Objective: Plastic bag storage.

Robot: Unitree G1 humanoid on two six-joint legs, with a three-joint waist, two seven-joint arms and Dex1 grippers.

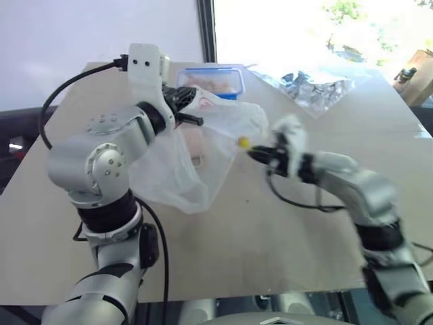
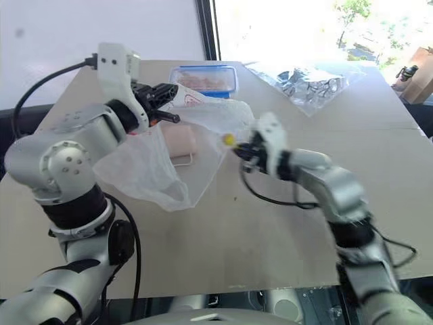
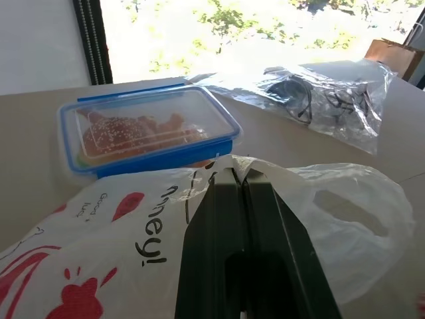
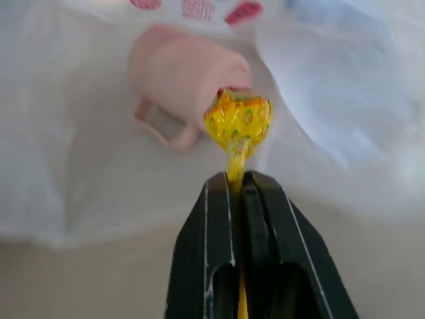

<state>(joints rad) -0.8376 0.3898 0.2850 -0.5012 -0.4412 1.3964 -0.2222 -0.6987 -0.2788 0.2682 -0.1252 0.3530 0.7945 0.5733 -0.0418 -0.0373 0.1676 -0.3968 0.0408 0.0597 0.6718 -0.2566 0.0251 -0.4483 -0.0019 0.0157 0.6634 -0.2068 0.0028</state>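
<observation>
While the left gripper [image 3: 242,183] has its jaws clenched on the upper edge of the plastic bag [image 1: 196,159], it holds that edge lifted above the table [image 1: 284,230], so the thin white bag hangs down from the jaws and its lower folds rest on the tabletop below them. Red printed pictures and dark lettering show on the bag's skin just beside the black fingers [image 3: 212,252], and one carrying-handle cutout lies to the far side of the jaws from the print. A pink cup [image 4: 186,80] lies on its side behind the bag's film, just below and beyond the left jaws, its handle toward the table.

Facing the bag, the right gripper [image 4: 239,179] has its jaws clamped shut on the stick of a yellow-wrapped lollipop [image 4: 238,119]. The candy head stands straight out past the fingertips, close to the bag's side and in line with the cup seen through the film; whether the wrapper touches the bag cannot be told.

Beyond the left jaws a blue-lidded clear food box [image 3: 149,133] with reddish food inside sits on the table, near the bag but apart from it. Farther off, beyond both grippers, lies a crinkled clear wrapper [image 3: 325,100].
</observation>
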